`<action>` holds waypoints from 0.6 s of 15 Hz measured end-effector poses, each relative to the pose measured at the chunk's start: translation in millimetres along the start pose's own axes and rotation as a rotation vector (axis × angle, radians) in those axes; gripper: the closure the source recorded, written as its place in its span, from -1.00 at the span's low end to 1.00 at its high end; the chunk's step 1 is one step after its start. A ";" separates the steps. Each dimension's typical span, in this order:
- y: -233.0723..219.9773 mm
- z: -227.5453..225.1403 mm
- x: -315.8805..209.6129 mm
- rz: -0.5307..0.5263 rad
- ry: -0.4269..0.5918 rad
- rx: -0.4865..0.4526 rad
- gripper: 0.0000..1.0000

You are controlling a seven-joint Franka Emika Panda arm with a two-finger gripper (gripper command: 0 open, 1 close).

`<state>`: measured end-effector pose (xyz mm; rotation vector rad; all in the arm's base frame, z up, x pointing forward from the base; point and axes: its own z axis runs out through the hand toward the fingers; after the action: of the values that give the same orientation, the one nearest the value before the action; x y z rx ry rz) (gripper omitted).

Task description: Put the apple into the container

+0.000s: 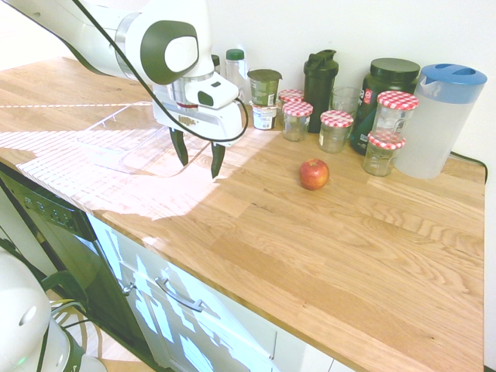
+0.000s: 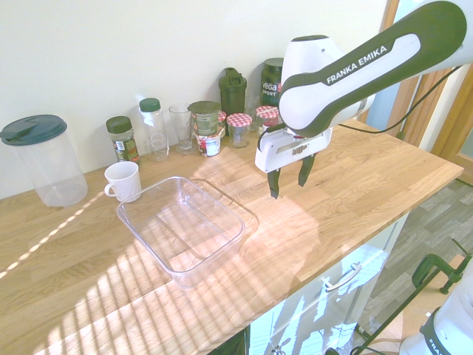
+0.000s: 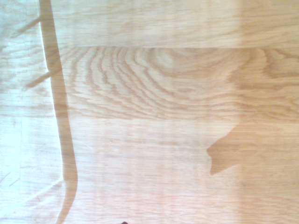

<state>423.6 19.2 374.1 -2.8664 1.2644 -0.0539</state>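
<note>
The gripper [image 1: 198, 157] is hanging above the bench [image 1: 325, 248], pointing straight down. Its two dark fingers [image 1: 180, 146] are standing wide apart and nothing is sitting between them. It is floating in the air, not touching the wood.

The apple [image 1: 314, 173] is not under the gripper. In the first exterior view it is sitting off to the right of the gripper, well apart from it, nearer the back edge of the bench and just in front of the glass jars with red-checked lids [image 1: 336, 129]. The other outside camera is not showing the apple at all.

The container [image 2: 182, 225] is lying on the other side of the gripper, close by it, about midway between the front and back edges of the bench. So the gripper is hanging between the two, nearer to the container than to the apple. I think it is going to have to travel sideways to the apple first, then go down.

The apple is small, round and red, with a paler spot on it. It is standing alone on bare wood, touching nothing. Being round, it might roll if it gets bumped.
</note>
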 end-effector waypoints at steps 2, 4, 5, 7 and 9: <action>0.1 -0.2 1.2 -0.012 0.001 0.000 -1.00; -4.5 -17.6 14.9 -0.028 0.021 0.022 -1.00; -7.8 -35.8 31.8 -0.018 0.038 0.032 -1.00; -7.1 -67.7 80.9 0.044 0.052 0.031 -1.00; -0.6 -79.2 139.1 0.122 0.061 0.029 -1.00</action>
<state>515.0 -82.6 457.1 -2.7767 1.4343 -0.1589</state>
